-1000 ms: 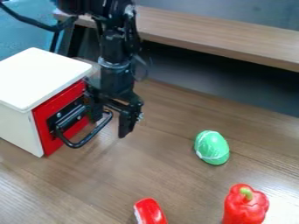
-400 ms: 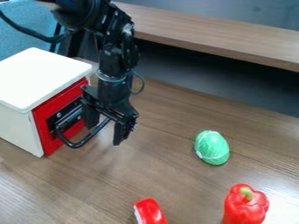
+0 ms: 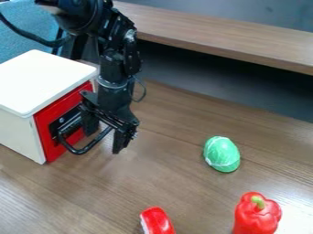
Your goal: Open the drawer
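Note:
The open gripper (image 3: 105, 138) hangs down in front of the drawer, its two fingers spread. One finger is between the red drawer front (image 3: 54, 119) and the outer bar of the black handle (image 3: 90, 145); the other is on the handle's outer side, toward the right. Whether either finger touches the bar I cannot tell. The drawer front sits flush against the white cabinet (image 3: 18, 135), so the drawer is closed. Part of the handle's far end is hidden behind the gripper.
A green rounded object (image 3: 221, 154) lies to the right on the wooden table (image 3: 165, 169). Near the front edge are a red pepper (image 3: 256, 214) and another red object (image 3: 157, 221). A raised wooden ledge (image 3: 226, 39) runs along the back.
The gripper has come down and a little left, toward the near side of the handle, its fingers still apart. Drawer and handle have not moved.

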